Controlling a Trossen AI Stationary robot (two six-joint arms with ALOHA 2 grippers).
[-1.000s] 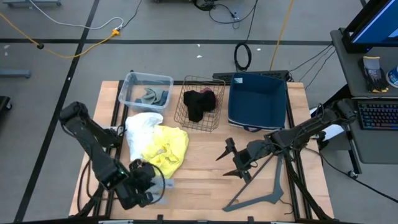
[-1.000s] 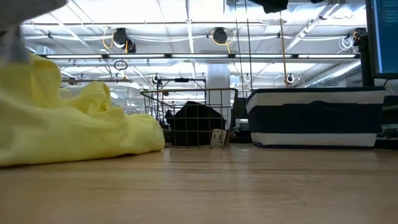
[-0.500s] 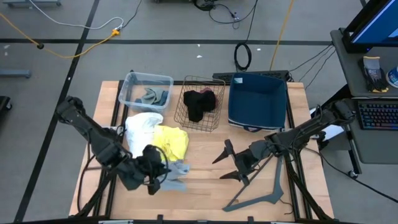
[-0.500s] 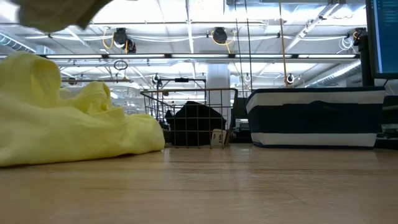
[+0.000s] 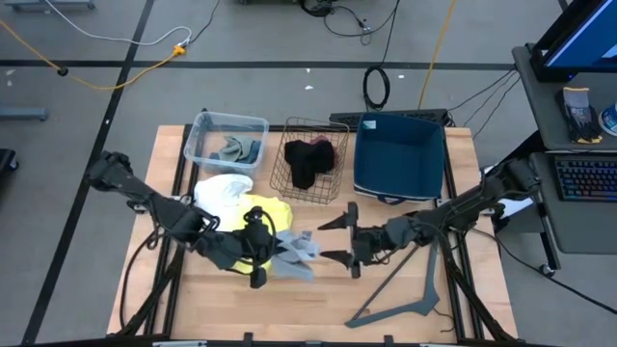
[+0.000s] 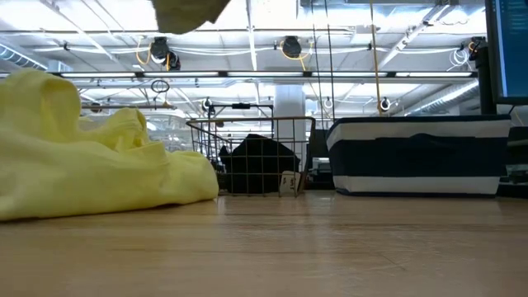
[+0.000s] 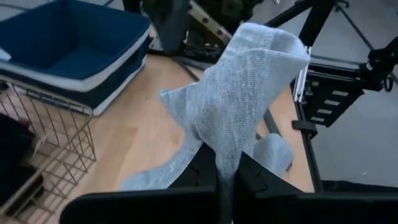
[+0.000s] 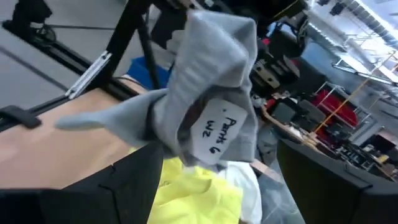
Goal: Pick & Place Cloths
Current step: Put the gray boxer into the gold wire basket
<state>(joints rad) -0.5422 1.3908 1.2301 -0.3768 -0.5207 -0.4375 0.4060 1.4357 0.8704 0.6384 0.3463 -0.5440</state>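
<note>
Two tools face off mid-table: left tool [image 5: 258, 253] clamped on the light grey cloth [image 5: 295, 253], right tool [image 5: 349, 240] spread wide just beside it.

High view: I look down at a slant from far up and see the whole table [image 5: 318, 289].
Low view: I sit at table height, looking level across at the wire basket [image 6: 252, 157] and the room behind.
Left wrist view: very close to the grey cloth [image 7: 239, 99], facing the right side.
Right wrist view: close too, facing it from the other side.
Shared: both wrist views and the high view see that cloth.
</note>
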